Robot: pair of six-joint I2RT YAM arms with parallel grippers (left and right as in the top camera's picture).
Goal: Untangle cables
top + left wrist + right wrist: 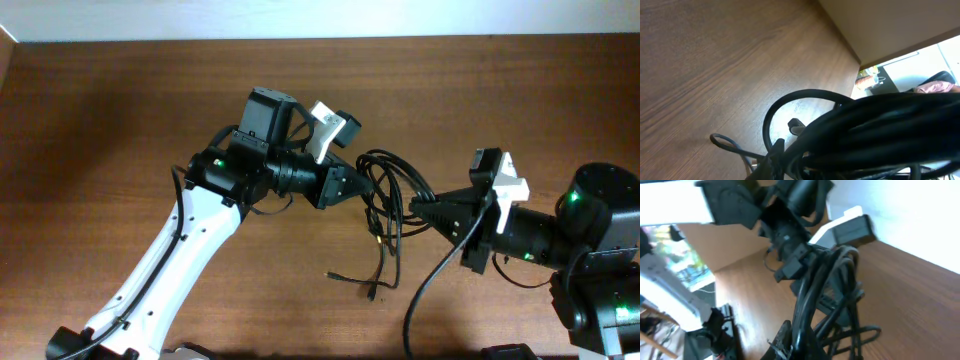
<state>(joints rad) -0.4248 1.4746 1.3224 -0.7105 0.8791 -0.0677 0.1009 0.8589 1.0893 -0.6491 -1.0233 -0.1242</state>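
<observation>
The cables are thin black cords bunched in a tangle at the table's middle, strung between my two grippers. Loops hang down, and two plug ends hang above the wood. My left gripper reaches in from the left and is shut on the upper left of the bunch. In the left wrist view the cables fill the lower right, pressed against one dark finger. From the right, my right gripper is shut, empty, amid the tangle. In its wrist view the cables rise from beside its finger to the left gripper.
A thicker black cable from the right arm curves down towards the front edge. The white left arm slants across the lower left. The brown wooden table ends at a pale wall along the back.
</observation>
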